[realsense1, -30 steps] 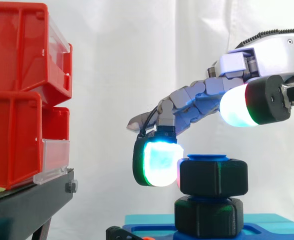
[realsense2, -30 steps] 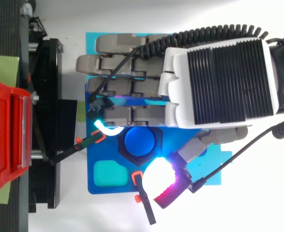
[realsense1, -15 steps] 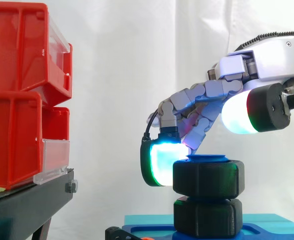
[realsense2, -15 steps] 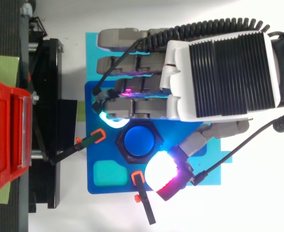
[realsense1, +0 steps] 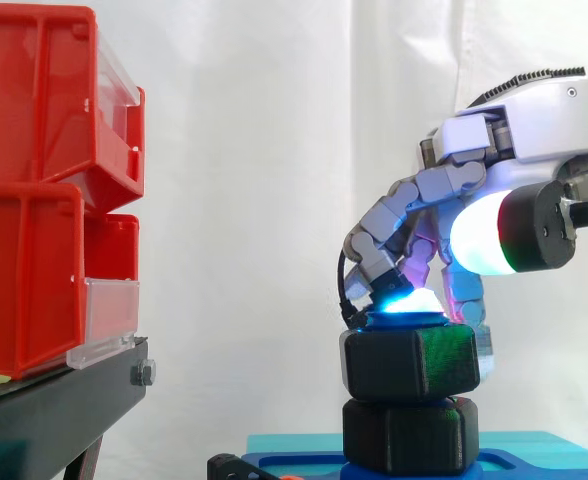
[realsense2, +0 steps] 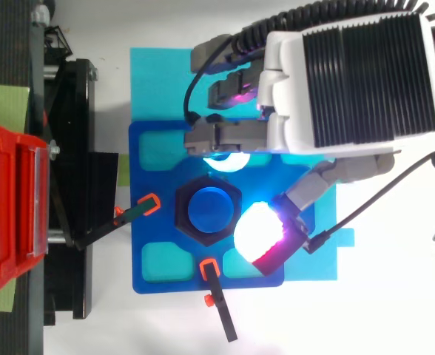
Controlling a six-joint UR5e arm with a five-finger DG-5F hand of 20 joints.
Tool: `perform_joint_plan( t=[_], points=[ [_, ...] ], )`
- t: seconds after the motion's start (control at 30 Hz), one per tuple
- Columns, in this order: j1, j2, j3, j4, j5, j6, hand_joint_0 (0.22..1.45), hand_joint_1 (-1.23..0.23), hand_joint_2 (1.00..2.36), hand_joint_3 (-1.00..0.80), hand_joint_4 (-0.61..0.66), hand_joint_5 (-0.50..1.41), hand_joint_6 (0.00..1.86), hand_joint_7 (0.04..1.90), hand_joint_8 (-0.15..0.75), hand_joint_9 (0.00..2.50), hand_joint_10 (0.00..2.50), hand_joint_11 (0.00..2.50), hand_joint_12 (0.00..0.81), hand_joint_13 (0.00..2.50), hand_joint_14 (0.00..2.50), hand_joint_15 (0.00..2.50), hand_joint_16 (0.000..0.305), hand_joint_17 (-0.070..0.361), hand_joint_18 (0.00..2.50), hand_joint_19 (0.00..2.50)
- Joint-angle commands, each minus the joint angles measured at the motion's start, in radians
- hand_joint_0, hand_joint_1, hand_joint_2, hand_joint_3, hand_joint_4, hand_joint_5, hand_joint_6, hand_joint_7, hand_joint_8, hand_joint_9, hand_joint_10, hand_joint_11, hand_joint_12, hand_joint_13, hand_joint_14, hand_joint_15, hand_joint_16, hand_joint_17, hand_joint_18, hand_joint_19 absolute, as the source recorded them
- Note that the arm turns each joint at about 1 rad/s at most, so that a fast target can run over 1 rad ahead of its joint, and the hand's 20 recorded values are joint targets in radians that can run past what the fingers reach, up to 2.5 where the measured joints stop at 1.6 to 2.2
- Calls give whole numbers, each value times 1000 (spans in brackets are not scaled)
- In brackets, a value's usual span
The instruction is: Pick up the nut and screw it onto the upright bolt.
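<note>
Nut (realsense1: 411,362) is already on the upright bolt (realsense2: 208,209). The blue bolt top shows just above it, and a second black hex collar (realsense1: 409,435) sits right under it at the bolt's foot. Hand (realsense1: 534,110) hangs over and behind the bolt, reaching down to the nut's top from the arm side. Cannot tell whether it is clamped on the nut or just resting at it.

Step, as I read it: screwing down, pickup done, somewhere between turns. The nut looks nearly seated on the collar, so little travel is left. The next move calls for a sure hold on the nut's flats, then a twist about the bolt's axis, keeping the nut level so the thread doesn't bind.

Around the bolt:
- blue fixture plate (realsense2: 152,277) lies under it, on a cyan sheet (realsense2: 158,81)
- one black orange-tipped clamp (realsense2: 132,214) is near the bolt on the bin side
- another clamp (realsense2: 217,303) is near the bolt on the plate's edge closest to the side camera
- red bins (realsense1: 44,200) on a black stand (realsense1: 64,400) are well apart from the bolt, opposite the arm

The clamps are the likely snag, since a wide sweep of the hand round the bolt could clip them. The bins are no issue.
</note>
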Motion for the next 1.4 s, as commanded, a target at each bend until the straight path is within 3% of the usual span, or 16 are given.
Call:
perform_joint_plan(
  t=[0.0,0.13,0.33,0.43,0.53,0.6,0.77,0.9,1.2,1.37],
  points=[
    [-11,0,44,-70,-4,-19,513,-233,1000,-500,78,98,555,1331,216,1599,0,0,148,1013,0,0,8,17,673,0],
    [-11,0,56,-71,-4,-22,506,-201,1000,-500,118,72,502,1358,248,1498,2,16,190,902,0,0,14,31,522,0],
    [-11,-1,77,-73,-4,-22,496,-175,1000,-500,229,-28,505,994,243,1246,0,0,238,740,0,0,23,52,363,0],
    [-7,-1,77,-70,-1,-22,488,-173,1000,-500,204,-63,503,788,233,1113,0,0,250,654,0,0,28,63,296,0],
    [-2,-1,77,-54,1,-23,478,-163,1000,-500,200,-77,502,720,232,996,0,0,262,583,0,0,32,71,219,0],
    [3,-3,71,-31,1,-23,473,-150,1000,-500,192,-77,503,718,231,927,0,0,280,524,0,0,33,74,173,0],
    [24,-1,4,47,21,-10,472,-142,1000,-500,210,-49,503,806,232,901,0,0,289,476,0,0,34,76,116,0],
    [38,-1,-22,81,27,32,471,-140,1000,-500,203,-48,503,800,232,882,0,0,292,464,0,0,34,77,100,0],
    [46,-1,-22,64,27,41,470,-141,1000,-500,203,-42,503,828,237,875,0,0,295,456,0,0,35,78,82,0],
    [47,-1,-24,65,27,41,475,-150,1000,-500,200,-22,505,967,239,881,0,0,293,458,0,0,34,77,88,0]
  ],
)
